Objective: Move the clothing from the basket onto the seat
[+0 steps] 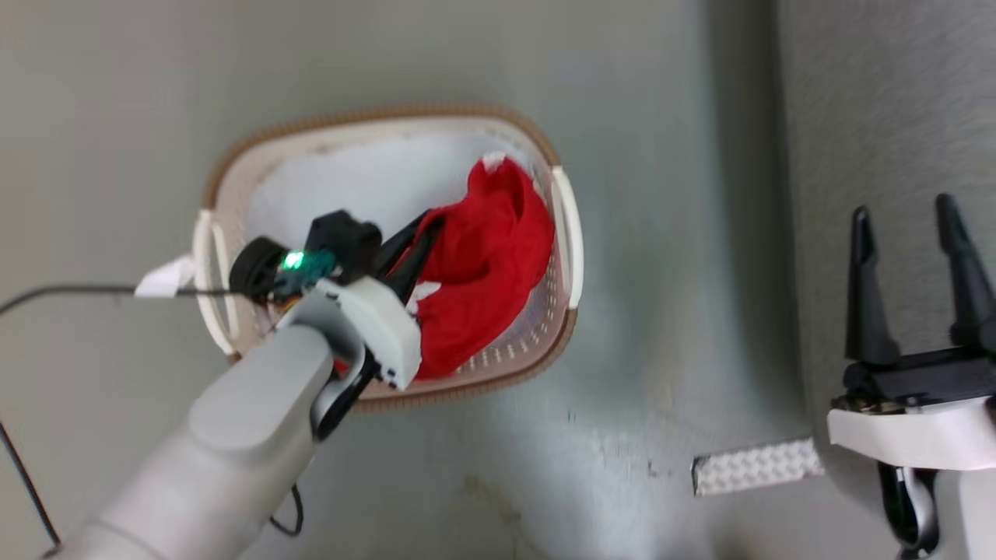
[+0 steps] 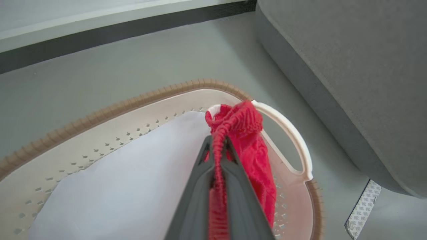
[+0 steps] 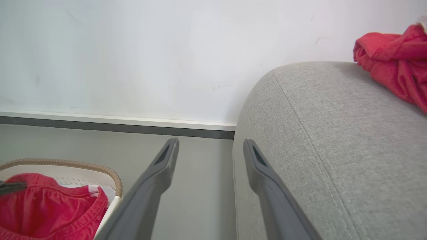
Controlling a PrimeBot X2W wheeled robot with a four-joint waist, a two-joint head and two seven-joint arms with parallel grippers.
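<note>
Head view: the left pincer [image 1: 428, 229] reaches into the basket [image 1: 373, 117], its fingers closed together on a fold of the red clothing [image 1: 482, 264], which lies heaped against the basket's right wall. The basket stands on the grey floor [image 1: 117, 93]. The right pincer [image 1: 903, 210] hangs at the lower right with its fingers well apart and nothing between them, over the seat [image 1: 895, 93]. A patterned strip [image 1: 755, 465] lies on the floor by the seat's base.

Left wrist view: the left pincer [image 2: 218, 141] pinches a bunched ridge of the clothing [image 2: 243, 123] over the white lining [image 2: 133, 173], near the basket's handle [image 2: 293, 140]. The seat [image 2: 350, 66] rises just beyond the basket [image 2: 100, 113].

Right wrist view: the right pincer [image 3: 210, 143] is spread, empty, beside the seat's [image 3: 317, 133] rounded edge. A second red garment [image 3: 397, 60] lies on the seat. The clothing [image 3: 43, 206] fills the basket [image 3: 66, 163] at lower left.
</note>
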